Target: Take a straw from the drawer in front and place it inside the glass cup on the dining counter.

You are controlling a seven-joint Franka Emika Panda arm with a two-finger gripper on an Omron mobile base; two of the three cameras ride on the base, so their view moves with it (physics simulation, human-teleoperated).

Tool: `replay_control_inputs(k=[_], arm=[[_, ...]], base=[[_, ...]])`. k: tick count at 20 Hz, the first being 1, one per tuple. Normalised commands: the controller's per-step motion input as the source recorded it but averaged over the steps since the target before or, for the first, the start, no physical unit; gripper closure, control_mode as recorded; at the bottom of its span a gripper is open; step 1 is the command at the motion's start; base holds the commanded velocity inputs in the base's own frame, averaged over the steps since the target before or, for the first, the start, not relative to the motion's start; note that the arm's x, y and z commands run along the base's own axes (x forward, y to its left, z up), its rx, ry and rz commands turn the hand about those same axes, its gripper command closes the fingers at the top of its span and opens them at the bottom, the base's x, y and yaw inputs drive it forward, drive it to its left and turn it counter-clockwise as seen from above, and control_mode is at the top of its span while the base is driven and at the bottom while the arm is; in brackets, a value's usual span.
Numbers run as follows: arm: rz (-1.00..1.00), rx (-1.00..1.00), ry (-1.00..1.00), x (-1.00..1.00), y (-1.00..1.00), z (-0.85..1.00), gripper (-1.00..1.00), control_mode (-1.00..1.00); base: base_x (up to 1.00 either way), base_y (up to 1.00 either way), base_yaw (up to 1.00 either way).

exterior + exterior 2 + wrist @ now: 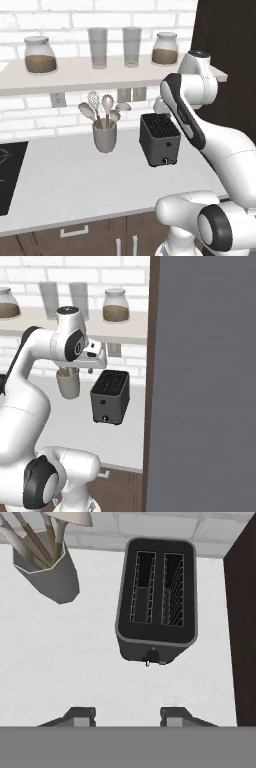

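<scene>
Over a white worktop [65,185] against a brick wall, my arm is raised with the hand pointing down, and my gripper [127,716] hangs above the bare surface with its two tips a moderate gap apart and nothing between them. From left to right in the left base view there is a black hob [7,175] at the edge, then a grey pot of utensils [104,131], then a black two-slot toaster [160,138], with my white arm rising at the right. Above them a shelf [75,75] carries a jar [39,55], two tall greyish glasses [98,47] and a second jar [165,48]. Below the worktop's front edge a drawer front [75,235] with a pale handle [74,231] is shut, so the straw, which I take to be inside, is hidden; the cup and the dining counter lie somewhere outside what I can see. To do this step well, I judge I should bring the hand low to that handle, square my tips on it, and pull straight out without snagging the toaster.
</scene>
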Motion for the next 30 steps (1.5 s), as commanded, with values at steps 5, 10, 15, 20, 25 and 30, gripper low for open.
replay_control_inputs(k=[5,10,15,20,25,30], arm=[[0.0,0.0,0.0,0.0,0.0,0.0,-1.0,1.0],[0.0,0.0,0.0,0.0,0.0,0.0,-1.0,1.0],[0.0,0.0,0.0,0.0,0.0,0.0,-1.0,1.0],[0.0,0.0,0.0,0.0,0.0,0.0,-1.0,1.0],[0.0,0.0,0.0,0.0,0.0,0.0,-1.0,1.0],[0.0,0.0,0.0,0.0,0.0,0.0,-1.0,1.0]], base=[[-0.25,0.0,0.0],[-0.76,0.05,-0.11],[-0.31,0.44,-0.46],[0.0,0.51,-0.73],[-0.03,0.56,-0.71],[-0.56,0.61,-0.6]])
